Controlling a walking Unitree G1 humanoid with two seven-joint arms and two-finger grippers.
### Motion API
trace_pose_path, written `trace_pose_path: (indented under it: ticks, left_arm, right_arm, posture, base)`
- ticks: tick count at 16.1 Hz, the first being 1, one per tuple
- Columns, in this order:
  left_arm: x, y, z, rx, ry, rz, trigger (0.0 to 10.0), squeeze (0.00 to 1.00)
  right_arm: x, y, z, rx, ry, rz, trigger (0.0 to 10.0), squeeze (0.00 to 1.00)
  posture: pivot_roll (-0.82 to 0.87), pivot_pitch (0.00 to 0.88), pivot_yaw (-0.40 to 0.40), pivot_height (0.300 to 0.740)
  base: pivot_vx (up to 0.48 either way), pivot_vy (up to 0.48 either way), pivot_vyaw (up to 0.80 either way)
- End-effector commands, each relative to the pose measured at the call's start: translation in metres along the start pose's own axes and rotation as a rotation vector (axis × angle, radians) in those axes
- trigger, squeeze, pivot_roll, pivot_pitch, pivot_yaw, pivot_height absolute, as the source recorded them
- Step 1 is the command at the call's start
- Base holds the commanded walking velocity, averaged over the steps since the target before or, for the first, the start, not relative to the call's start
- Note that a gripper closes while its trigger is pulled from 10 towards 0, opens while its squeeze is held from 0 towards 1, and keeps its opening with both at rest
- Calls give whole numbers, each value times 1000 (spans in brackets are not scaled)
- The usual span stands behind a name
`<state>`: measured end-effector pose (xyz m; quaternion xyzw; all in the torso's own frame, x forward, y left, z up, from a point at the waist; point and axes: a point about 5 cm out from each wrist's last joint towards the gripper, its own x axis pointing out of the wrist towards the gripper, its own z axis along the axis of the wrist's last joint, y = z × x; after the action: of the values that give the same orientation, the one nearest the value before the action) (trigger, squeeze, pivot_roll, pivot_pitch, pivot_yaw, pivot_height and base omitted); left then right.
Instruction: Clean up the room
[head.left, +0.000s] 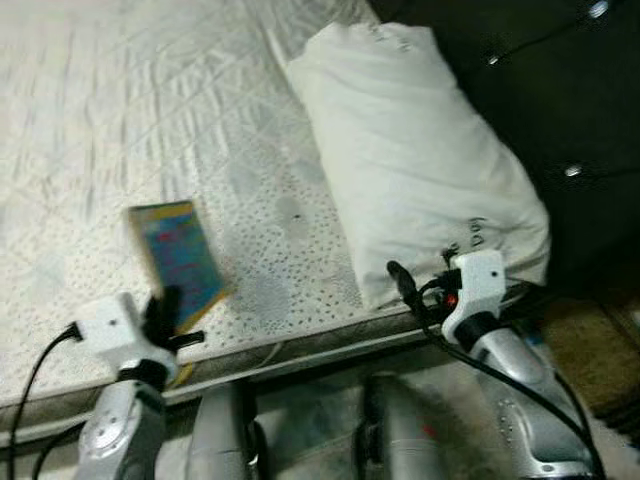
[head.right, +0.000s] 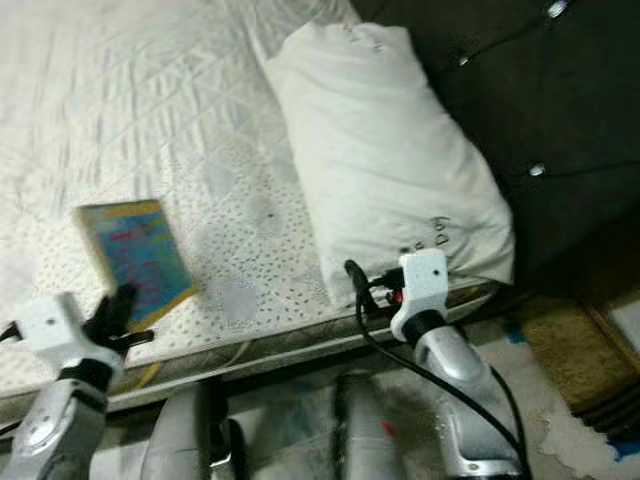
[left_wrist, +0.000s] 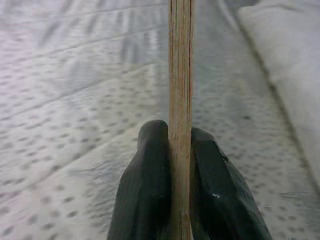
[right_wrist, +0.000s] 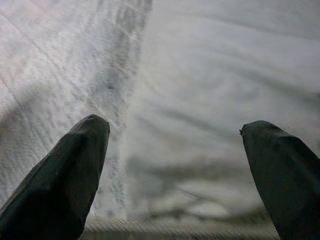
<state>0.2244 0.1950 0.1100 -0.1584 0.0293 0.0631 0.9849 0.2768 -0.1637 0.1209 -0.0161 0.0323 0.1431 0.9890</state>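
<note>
Two hands | left hand (left_wrist: 180, 165) clamps book (head.left: 178, 255), title blurred | right hand (right_wrist: 175, 165) spread before pillow (head.left: 410, 150)

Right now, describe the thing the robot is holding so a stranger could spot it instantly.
Look at the white quilted mattress, then its near edge, left of the big white pillow. There the left gripper fingers pinch a thin blue-covered book with yellow edging, the one colourful item on the bed.

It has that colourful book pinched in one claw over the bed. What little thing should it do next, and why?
Probably lay the book down on the mattress. The left tool is already shut on its edge, and the book sits tilted above the bed's near edge. The right tool is open by the pillow.
</note>
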Motion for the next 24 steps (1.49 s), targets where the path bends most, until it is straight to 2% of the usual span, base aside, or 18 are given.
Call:
trace_pose_path:
  ticks: [1, 4, 8, 10, 11, 13, 14, 16, 18, 20, 24]
  left_arm:
    - [1, -8, 0, -14, 0, -26, 10000, 0]
    - [10, -7, -1, -49, 15, -10, 10000, 0]
    - [33, -1, 1, -136, 9, 26, 10000, 0]
    - [42, -4, -3, -209, 29, -17, 10000, 0]
    - [46, -7, -8, -271, 51, -36, 10000, 0]
    - [49, -15, -19, -385, 127, -89, 10000, 0]
    - [49, -21, -24, -414, 169, -132, 10000, 0]
    - [50, -33, -23, -452, 190, -237, 10000, 0]
    - [52, -39, -21, -518, 220, -318, 10000, 0]
    - [57, -32, -26, -597, 262, -296, 10000, 0]
    - [61, -24, -31, -653, 274, -252, 10000, 0]
  right_arm:
    - [-8, -8, -5, 3, 26, -29, 10000, 0]
    - [-12, -11, -5, -3, 31, -40, 10000, 0]
    - [-14, -14, -3, -10, 36, -43, 10000, 0]
    - [-16, -14, -2, -16, 35, -46, 10000, 0]
    - [-18, -14, 0, -19, 35, -46, 10000, 0]
    - [-24, -16, 2, -35, 40, -53, 10000, 0]
    - [-26, -18, 2, -42, 44, -56, 10000, 0]
    - [-28, -21, 2, -47, 47, -63, 10000, 0]
    - [-26, -18, 3, -45, 51, -60, 10000, 0]
    - [-24, -14, 4, -44, 47, -50, 10000, 0]
    - [-27, -20, 5, -57, 48, -69, 10000, 0]
  posture:
    - [-165, 310, -14, 617]
    - [-176, 318, -17, 617]
    - [-190, 324, -24, 617]
    - [-216, 328, -28, 617]
    - [-233, 334, -30, 617]
    - [-251, 343, -37, 617]
    - [-264, 347, -39, 617]
    - [-264, 349, -43, 617]
    - [-260, 349, -48, 617]
    - [-270, 349, -48, 617]
    - [-279, 349, -41, 617]
  base:
    - [0, 0, 0]
    - [0, 0, 0]
    - [0, 0, 0]
    - [0, 0, 0]
    - [0, 0, 0]
    - [0, 0, 0]
    - [0, 0, 0]
    - [0, 0, 0]
    - [0, 0, 0]
    - [0, 0, 0]
    - [0, 0, 0]
